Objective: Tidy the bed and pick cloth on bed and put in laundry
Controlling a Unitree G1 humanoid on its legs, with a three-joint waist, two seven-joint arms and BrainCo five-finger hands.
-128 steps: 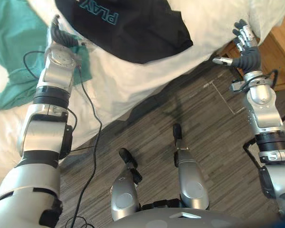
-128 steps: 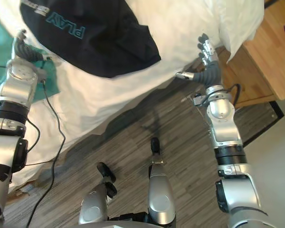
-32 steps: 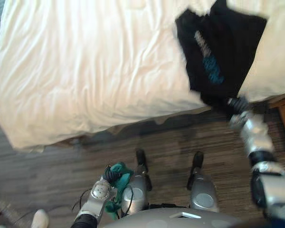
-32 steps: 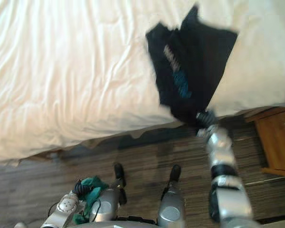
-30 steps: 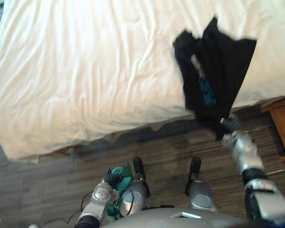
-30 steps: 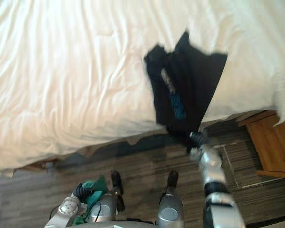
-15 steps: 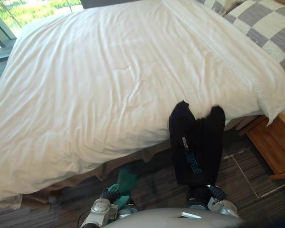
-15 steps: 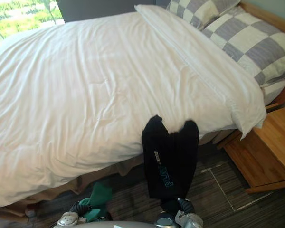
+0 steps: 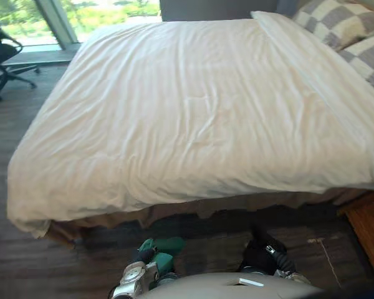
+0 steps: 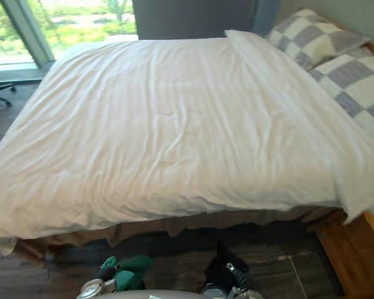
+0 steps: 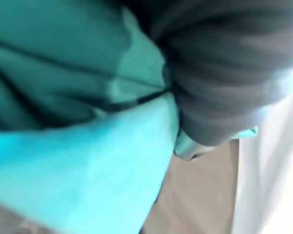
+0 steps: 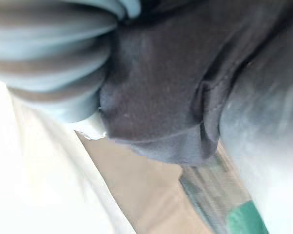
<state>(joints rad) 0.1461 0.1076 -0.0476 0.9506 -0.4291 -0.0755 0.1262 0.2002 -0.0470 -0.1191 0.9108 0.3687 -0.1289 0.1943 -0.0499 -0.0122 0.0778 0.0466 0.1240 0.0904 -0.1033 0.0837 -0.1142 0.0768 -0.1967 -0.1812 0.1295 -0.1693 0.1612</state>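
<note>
The broad white duvet [image 10: 174, 124] gives free passage; checked pillows [image 10: 315, 38] block its far right corner.

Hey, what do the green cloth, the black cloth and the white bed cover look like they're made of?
The green cloth: soft matte fabric, maybe cotton knit; it bunches in loose folds. The black cloth: thin matte jersey-like fabric, with a stitched hem showing. The white bed cover: smooth woven textile, probably cotton, padded judging by its soft shallow wrinkles.

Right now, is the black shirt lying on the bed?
No, the black shirt is bunched in the right hand held up in front of my body, off the white bed.
</note>
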